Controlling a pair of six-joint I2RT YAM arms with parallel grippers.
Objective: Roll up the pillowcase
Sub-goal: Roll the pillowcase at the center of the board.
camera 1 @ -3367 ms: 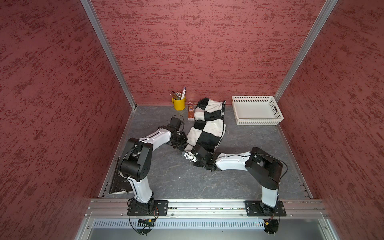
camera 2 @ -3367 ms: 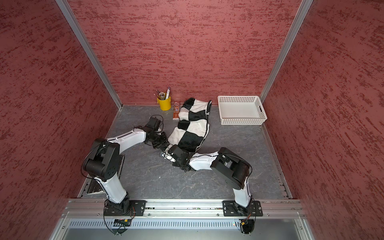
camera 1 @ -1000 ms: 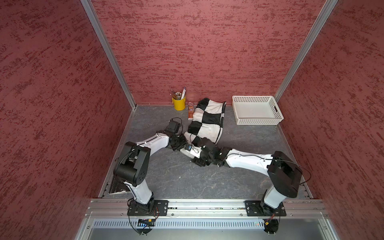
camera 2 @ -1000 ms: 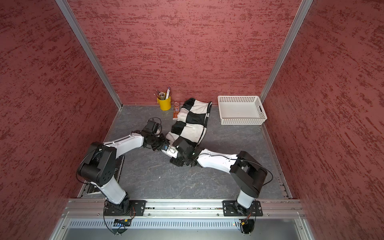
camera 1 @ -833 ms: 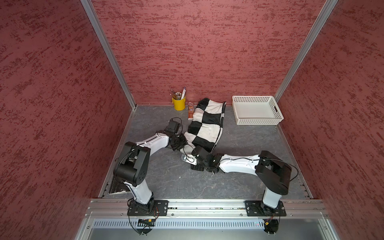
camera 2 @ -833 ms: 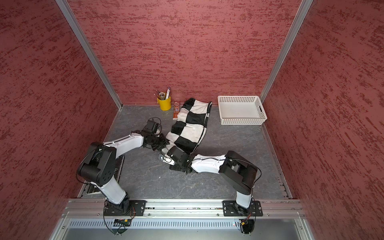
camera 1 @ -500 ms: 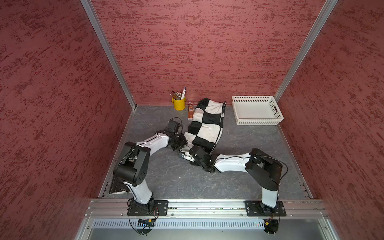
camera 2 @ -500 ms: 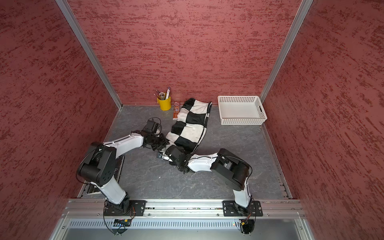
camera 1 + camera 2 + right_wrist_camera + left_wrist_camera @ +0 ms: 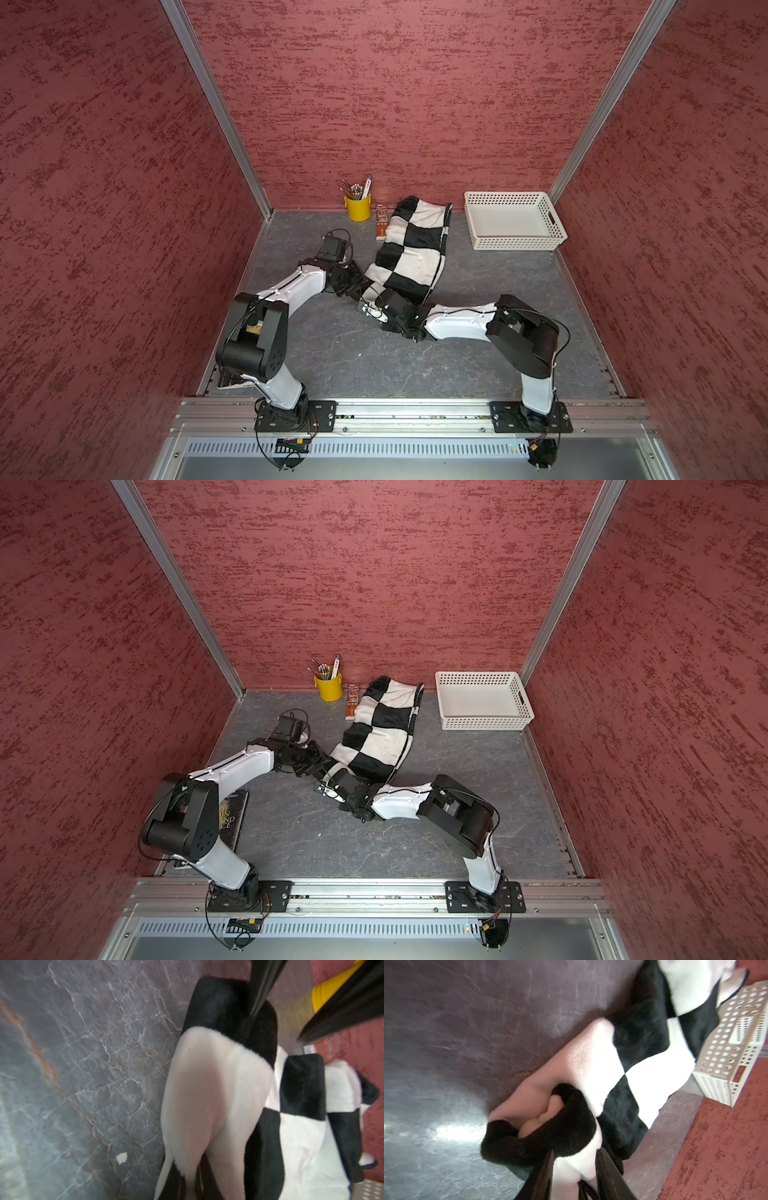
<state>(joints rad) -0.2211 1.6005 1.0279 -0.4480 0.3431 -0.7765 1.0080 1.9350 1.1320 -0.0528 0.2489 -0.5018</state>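
Right arm's elbow has swung inward toward the left arm since a second ago, and its jaws, then spread, are now pressed together. In both top views the pillowcase (image 9: 411,253) (image 9: 380,737) lies as a long checked strip on the grey floor, its far end near the basket (image 9: 515,245) (image 9: 482,723) but not touching it. From there the strip runs away from the basket toward the arms.

The 2 grippers meet at the strip's end farthest from the basket, where the cloth is bunched into a loose roll. The left gripper (image 9: 359,291) (image 9: 575,1150) comes in from the side away from the basket. In the left wrist view its fingers (image 9: 548,1169) stand partly apart around a white fold just under the black curl of the roll. The right gripper (image 9: 380,295) (image 9: 188,1184) reaches in from the basket's side. In the right wrist view a white lobe of cloth narrows down between its closed jaws, though the cloth hides the tips.

A yellow cup (image 9: 357,208) of pens stands beyond the pillowcase from the basket, with a small orange pack (image 9: 380,226) between cup and cloth.
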